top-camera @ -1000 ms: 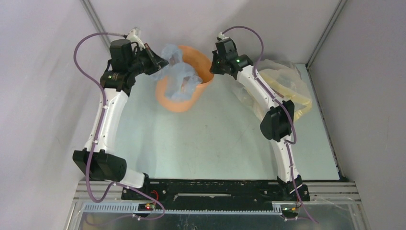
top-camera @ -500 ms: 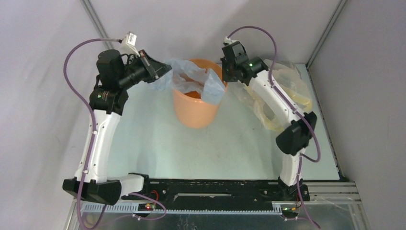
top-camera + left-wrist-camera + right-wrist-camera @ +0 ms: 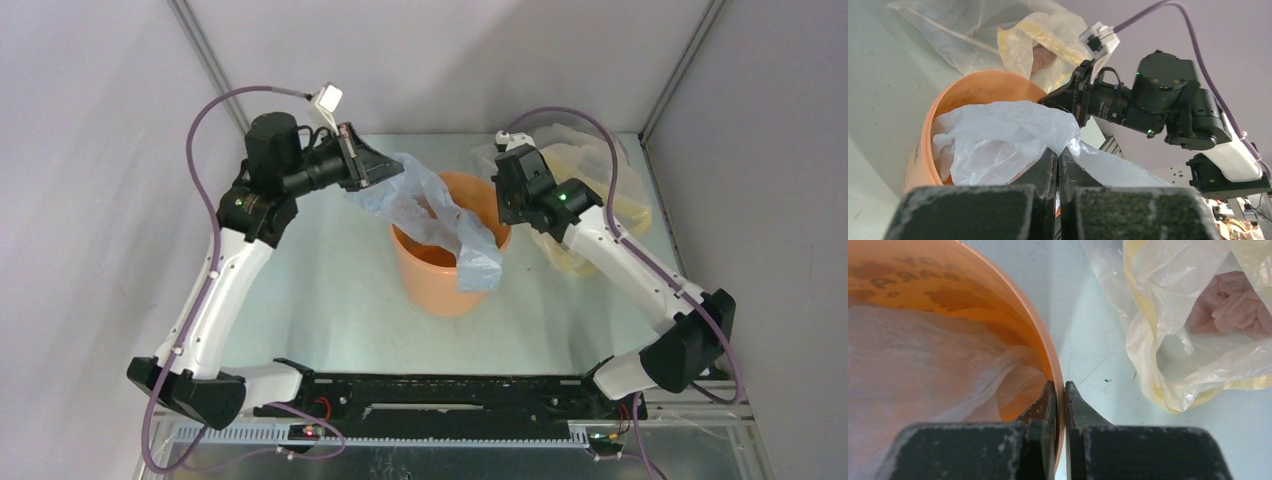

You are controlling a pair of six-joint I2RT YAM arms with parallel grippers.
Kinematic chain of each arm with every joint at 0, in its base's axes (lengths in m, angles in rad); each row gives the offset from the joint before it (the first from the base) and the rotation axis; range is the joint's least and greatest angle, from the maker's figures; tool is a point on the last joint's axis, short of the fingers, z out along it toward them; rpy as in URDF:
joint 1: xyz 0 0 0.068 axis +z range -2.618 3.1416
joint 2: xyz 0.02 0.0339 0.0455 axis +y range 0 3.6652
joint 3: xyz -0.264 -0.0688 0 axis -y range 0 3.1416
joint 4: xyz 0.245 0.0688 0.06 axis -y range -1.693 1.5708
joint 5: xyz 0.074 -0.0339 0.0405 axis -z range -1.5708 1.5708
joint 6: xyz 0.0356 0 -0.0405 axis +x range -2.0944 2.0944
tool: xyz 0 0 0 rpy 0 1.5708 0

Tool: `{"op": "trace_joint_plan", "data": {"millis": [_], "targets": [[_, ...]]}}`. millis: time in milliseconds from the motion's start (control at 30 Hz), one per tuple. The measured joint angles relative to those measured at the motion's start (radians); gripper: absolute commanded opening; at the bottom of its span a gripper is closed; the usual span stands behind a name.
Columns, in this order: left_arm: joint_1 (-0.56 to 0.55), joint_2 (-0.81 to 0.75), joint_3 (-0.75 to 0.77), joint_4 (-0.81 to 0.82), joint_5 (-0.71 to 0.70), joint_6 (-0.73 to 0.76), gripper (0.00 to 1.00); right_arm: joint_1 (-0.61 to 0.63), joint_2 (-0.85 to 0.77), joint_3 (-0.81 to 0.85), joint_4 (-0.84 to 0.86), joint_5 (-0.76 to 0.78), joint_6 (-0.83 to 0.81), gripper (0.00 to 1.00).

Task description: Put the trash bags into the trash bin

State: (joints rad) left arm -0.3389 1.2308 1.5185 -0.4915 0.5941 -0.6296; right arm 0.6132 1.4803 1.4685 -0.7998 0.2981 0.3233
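Observation:
The orange trash bin [image 3: 432,283] stands upright in the middle of the table. The pale blue-grey trash bag [image 3: 440,215] drapes across its mouth, one end hanging over the near rim. My left gripper [image 3: 383,170] is shut on the bag's left end, above and left of the bin; in the left wrist view the film [image 3: 998,135] spreads from the closed gripper [image 3: 1058,152] into the bin [image 3: 973,90]. My right gripper [image 3: 503,200] is shut on the bin's right rim; the right wrist view shows the rim [image 3: 1050,360] pinched in the gripper [image 3: 1059,386].
A bulky clear-and-yellow plastic bundle [image 3: 600,190] with a pinkish-brown patch lies at the back right, just behind my right arm; it shows in the right wrist view [image 3: 1198,325] too. Grey enclosure walls close in on the left, back and right.
The bin has moved toward the near right and stands upright, pulled by my right gripper. My left gripper followed rightward with the bag, which now hangs over the bin's near rim.

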Motion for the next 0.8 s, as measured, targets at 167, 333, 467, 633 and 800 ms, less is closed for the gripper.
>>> {"op": "trace_joint_plan", "data": {"millis": [167, 333, 467, 633, 800], "targets": [[-0.027, 0.011, -0.044, 0.004, -0.011, -0.020, 0.00, 0.000, -0.048, -0.063, 0.071, 0.008, -0.019, 0.51], [-0.036, 0.019, -0.060, 0.008, -0.017, -0.043, 0.01, -0.002, -0.077, -0.064, 0.097, 0.005, -0.045, 0.63], [-0.037, 0.019, -0.065, 0.011, -0.039, -0.049, 0.01, -0.002, -0.146, -0.060, 0.076, -0.006, -0.052, 0.74], [-0.040, 0.016, -0.070, 0.013, -0.074, -0.052, 0.00, 0.007, -0.268, -0.043, 0.025, -0.029, -0.053, 0.76], [-0.043, -0.023, -0.136, 0.045, -0.134, -0.077, 0.00, 0.100, -0.414, -0.013, -0.041, -0.056, -0.017, 0.83]]}}
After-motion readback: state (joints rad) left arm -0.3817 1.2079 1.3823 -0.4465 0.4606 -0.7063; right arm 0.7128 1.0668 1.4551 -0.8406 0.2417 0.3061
